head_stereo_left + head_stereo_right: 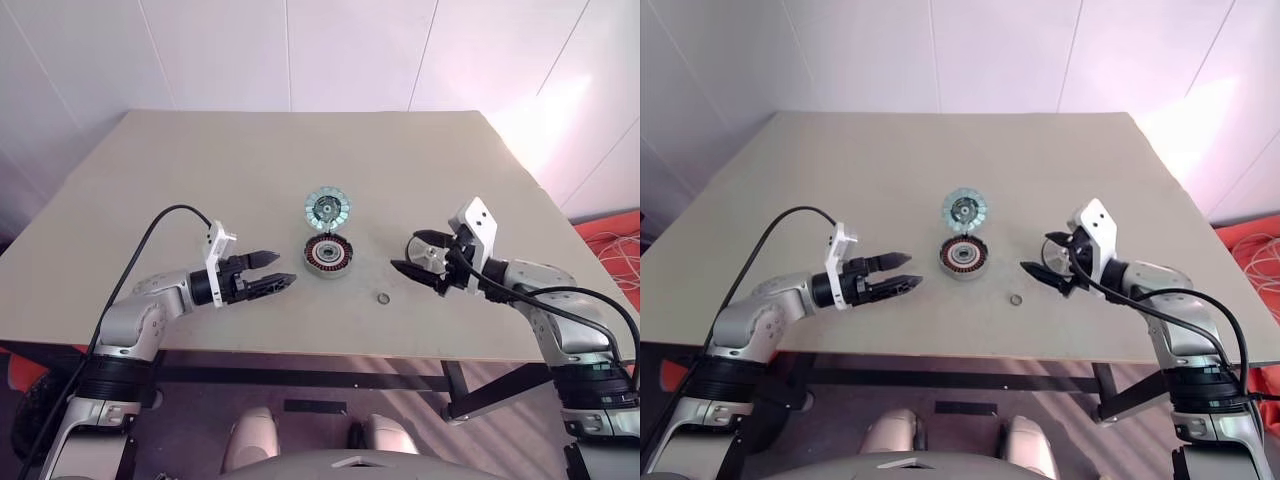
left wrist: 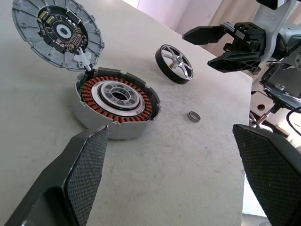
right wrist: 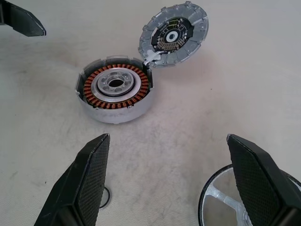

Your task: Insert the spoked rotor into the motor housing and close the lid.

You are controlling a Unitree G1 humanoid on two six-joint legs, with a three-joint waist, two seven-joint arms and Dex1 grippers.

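The right gripper (image 1: 418,258) is spread wide and empty. Directly beneath and just beside it, the thin grey spoked metal rotor (image 2: 174,63) rests tilted on the beige counter (image 1: 200,170), nearer to this arm than to the left gripper (image 1: 277,270), also spread and empty. Between the two grippers sits the round motor housing with coppery windings (image 3: 115,94), its hinged segmented lid (image 3: 173,35) open behind, and a tiny loose metal ring (image 1: 383,297) lies nearby.

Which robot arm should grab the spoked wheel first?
Probably the right one. The spoked rotor lies on the table right under the open right gripper. The open left gripper waits on the far side of the motor housing, whose lid is open.
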